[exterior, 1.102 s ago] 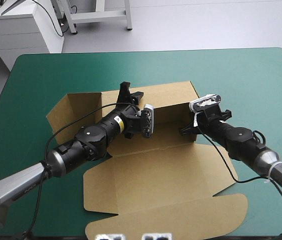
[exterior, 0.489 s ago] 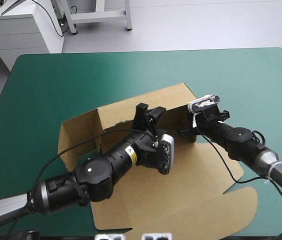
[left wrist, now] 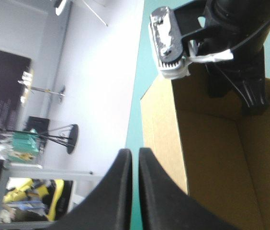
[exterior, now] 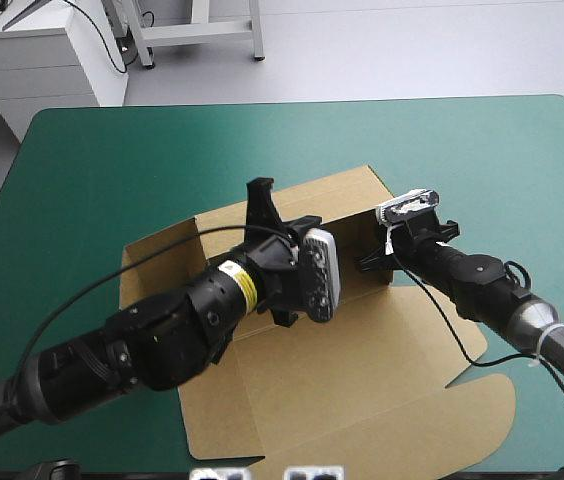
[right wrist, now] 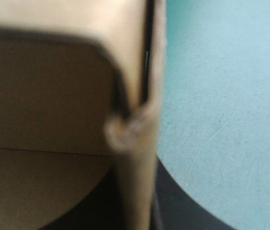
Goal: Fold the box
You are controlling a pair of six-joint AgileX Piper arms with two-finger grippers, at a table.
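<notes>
Showing the box central on the surface, far wall upright: right fingers grasp its right corner; left fingers, clenched on nothing, have risen higher, well above that wall's rim.

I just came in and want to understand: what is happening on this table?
Two robot arms are folding a brown box on the teal-green table. The right tool is shut on the box at its far right corner. The left tool, shut and holding nothing, hangs over the raised far wall. The near panels lie flat.
</notes>
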